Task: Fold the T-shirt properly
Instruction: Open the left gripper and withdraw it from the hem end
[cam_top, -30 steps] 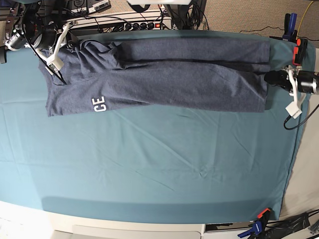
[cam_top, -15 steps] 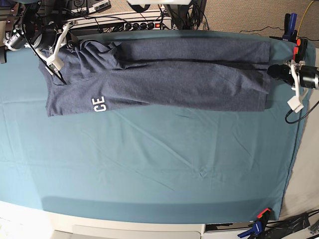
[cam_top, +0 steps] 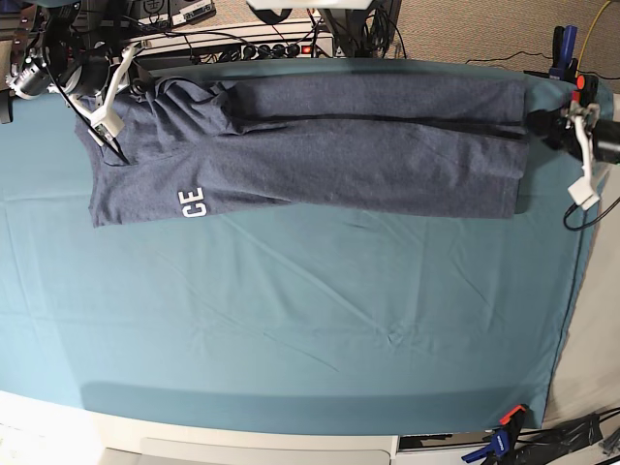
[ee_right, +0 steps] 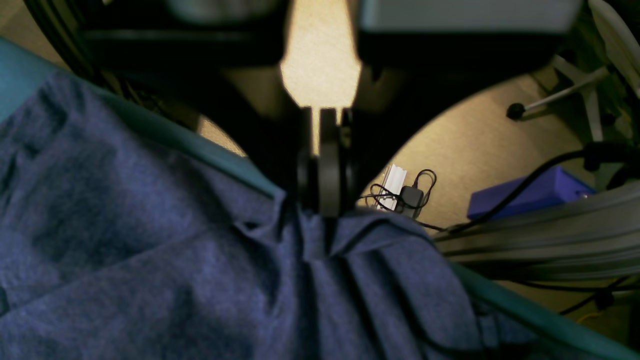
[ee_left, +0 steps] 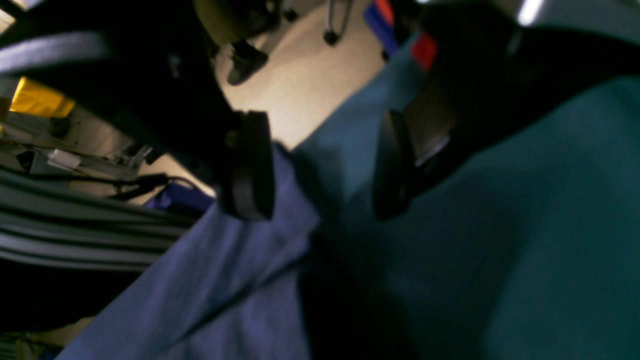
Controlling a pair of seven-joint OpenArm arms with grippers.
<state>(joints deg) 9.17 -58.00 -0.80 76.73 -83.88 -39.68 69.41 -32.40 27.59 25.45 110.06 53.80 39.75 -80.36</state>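
A heathered slate-blue T-shirt [cam_top: 320, 145] carries white block letters [cam_top: 193, 202] reading "CE" near one edge; under the wrist cameras its cloth looks a deeper blue-violet. Beneath it lies a plain teal tablecloth [cam_top: 291, 320], unpatterned. The left gripper [ee_left: 320, 165] shows black pads [ee_left: 247, 165], and the right gripper [ee_right: 322, 165] is likewise black. A clamp [cam_top: 506, 431] at the cloth's near corner is orange and blue. The floor [ee_right: 320, 65] beyond is pale beige, with a purple-blue box [ee_right: 530, 197] on it.

The T-shirt [cam_top: 320, 145] lies along the tablecloth's [cam_top: 291, 320] far edge, between both grippers.
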